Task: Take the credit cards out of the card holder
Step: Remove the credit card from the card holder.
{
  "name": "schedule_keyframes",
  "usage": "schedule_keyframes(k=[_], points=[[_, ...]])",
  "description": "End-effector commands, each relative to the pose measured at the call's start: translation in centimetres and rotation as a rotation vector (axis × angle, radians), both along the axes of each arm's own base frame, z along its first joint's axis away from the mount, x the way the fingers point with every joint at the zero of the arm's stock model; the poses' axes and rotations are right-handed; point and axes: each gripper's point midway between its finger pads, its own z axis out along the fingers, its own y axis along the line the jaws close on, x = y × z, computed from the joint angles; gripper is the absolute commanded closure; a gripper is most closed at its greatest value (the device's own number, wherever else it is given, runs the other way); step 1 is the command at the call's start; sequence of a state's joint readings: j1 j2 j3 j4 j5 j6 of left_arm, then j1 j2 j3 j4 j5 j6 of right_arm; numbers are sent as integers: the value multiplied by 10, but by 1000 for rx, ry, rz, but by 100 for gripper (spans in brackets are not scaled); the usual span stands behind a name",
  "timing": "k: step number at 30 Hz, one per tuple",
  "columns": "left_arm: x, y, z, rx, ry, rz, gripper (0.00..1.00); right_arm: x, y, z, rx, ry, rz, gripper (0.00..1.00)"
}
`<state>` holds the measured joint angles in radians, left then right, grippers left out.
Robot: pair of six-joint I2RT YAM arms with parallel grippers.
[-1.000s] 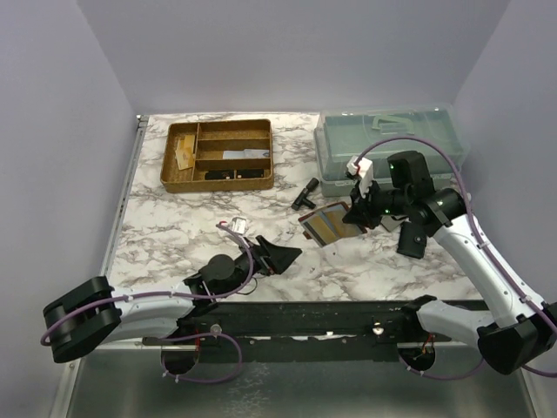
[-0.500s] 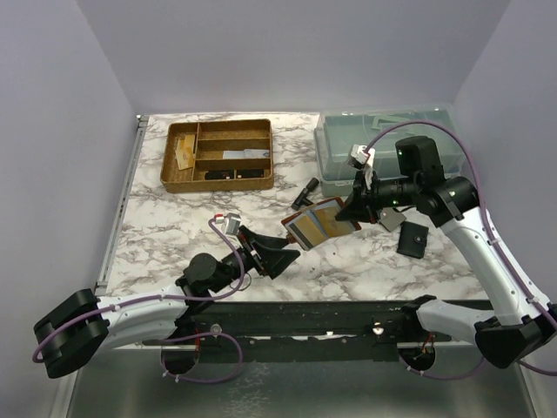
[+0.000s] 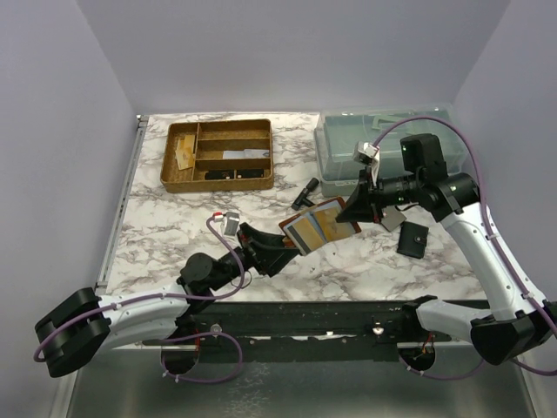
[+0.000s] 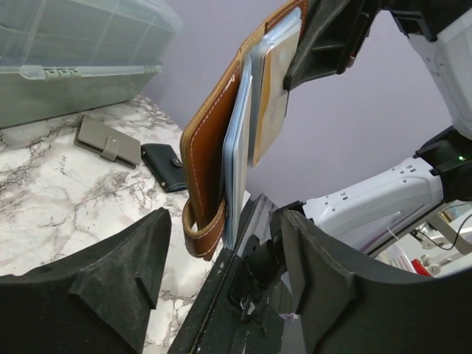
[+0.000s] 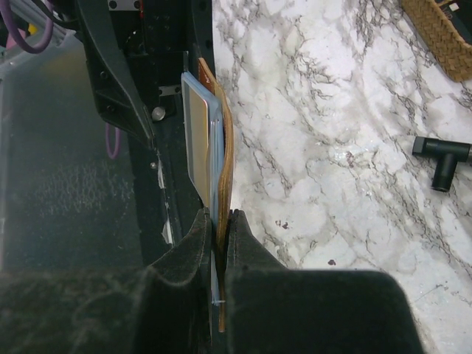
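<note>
The right tool (image 5: 219,217) is pinching one end of the card holder (image 4: 210,147) between closed jaws, holding it tilted in the air above the surface (image 3: 174,218). The credit cards (image 4: 269,88), tan ones and a light blue one, are sitting in the inner pockets, with their edges standing proud of the leather. The left tool (image 4: 221,251) is waiting with its jaws apart, one on either side of the holder's free lower end and not visibly touching anything.

The leather is looking supple and likely to flex. The cards are probably stiff, light and slick, so a grip on a card's exposed edge alone is looking best, clear of the leather loop at the bottom. Catching the leather as well would be pulling the whole holder against the right tool's pinch — and a thin card may be slipping if squeezed only at its corner.
</note>
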<state>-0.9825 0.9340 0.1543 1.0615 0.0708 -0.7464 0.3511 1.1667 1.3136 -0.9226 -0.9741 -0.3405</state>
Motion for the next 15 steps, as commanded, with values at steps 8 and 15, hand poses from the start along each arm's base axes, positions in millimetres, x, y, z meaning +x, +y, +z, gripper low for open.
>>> schedule_keyframes(k=[8,15], points=[[-11,20,14,-71,-100,9,47,-11,0,24,119,53,60,100],[-4,20,23,-84,-112,37,50,-14,-1,26,145,76,71,100]])
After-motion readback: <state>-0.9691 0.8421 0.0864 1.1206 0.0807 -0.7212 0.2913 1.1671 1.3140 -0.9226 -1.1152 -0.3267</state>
